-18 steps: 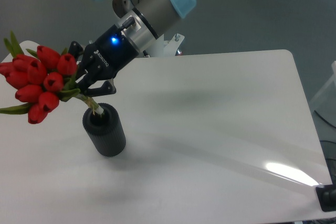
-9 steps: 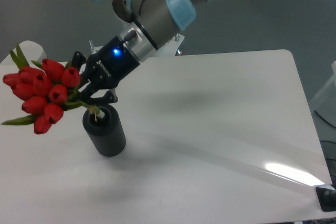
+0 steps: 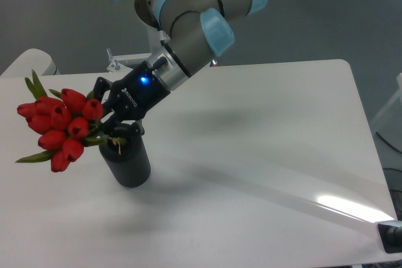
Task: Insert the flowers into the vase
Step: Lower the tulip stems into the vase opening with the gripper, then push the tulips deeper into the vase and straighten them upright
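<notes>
Flowers [image 3: 59,127] in claw [image 3: 110,123], stems entering vase [image 3: 128,161]

Probably a lab, bare white table [image 3: 264,130], grey floor [image 3: 63,10]

The vase [image 3: 127,163] stood on the worktop [image 3: 264,155], toward its left side. The tulip bunch [image 3: 59,127] leaned out to the vase's left, its stems reaching the vase mouth. The gripper [image 3: 112,128] sat just above the mouth, clamped around the stems, arm [image 3: 188,36] behind and right.
</notes>
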